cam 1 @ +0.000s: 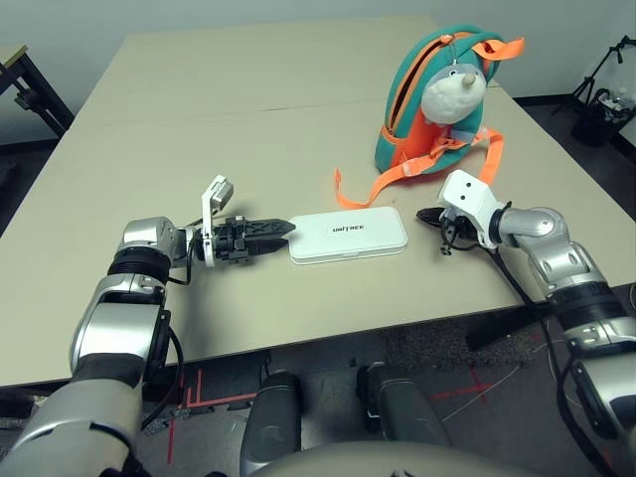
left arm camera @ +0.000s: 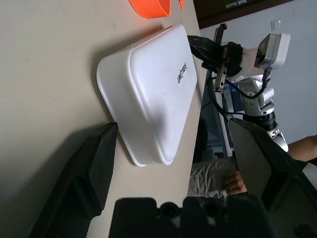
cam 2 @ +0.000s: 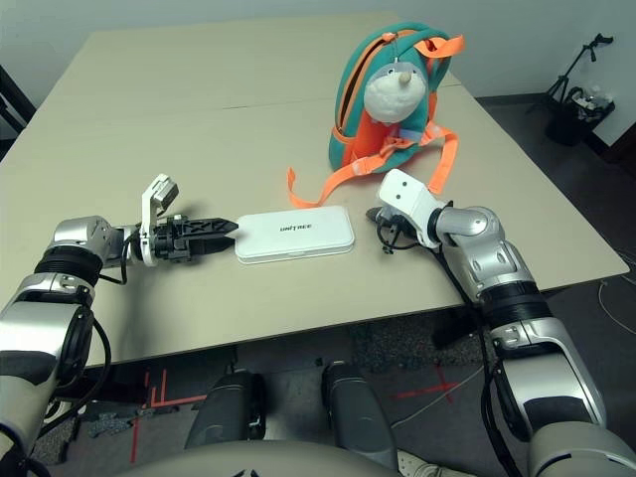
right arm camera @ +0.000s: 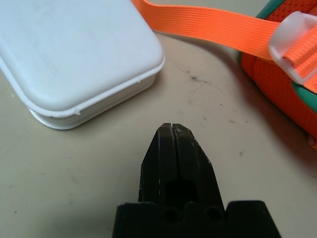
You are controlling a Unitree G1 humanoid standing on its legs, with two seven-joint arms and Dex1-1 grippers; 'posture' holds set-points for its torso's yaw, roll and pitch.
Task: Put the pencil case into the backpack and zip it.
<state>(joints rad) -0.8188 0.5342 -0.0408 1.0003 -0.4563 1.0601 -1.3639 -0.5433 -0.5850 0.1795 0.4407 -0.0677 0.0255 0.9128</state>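
The white pencil case [cam 1: 348,236] lies flat on the table [cam 1: 229,119], near the front edge, lettering up. My left gripper [cam 1: 286,229] is level with the table just left of the case, open, with its fingers [left arm camera: 101,158] spread either side of the case's near end [left arm camera: 148,109] and not touching it. Just off the case's right end, my right gripper [cam 1: 425,214] is shut on nothing, its closed tip [right arm camera: 167,131] resting low over the table. The teal backpack [cam 1: 437,99] stands upright behind at the right, plush head facing me. Its orange strap [cam 1: 397,179] trails toward the case.
The table's front edge [cam 1: 328,343] runs close below the case. An orange strap buckle [right arm camera: 296,29] lies close to my right gripper. Dark equipment [cam 1: 606,99] stands on the floor at the far right. A person's hand [left arm camera: 232,181] shows beyond the table edge.
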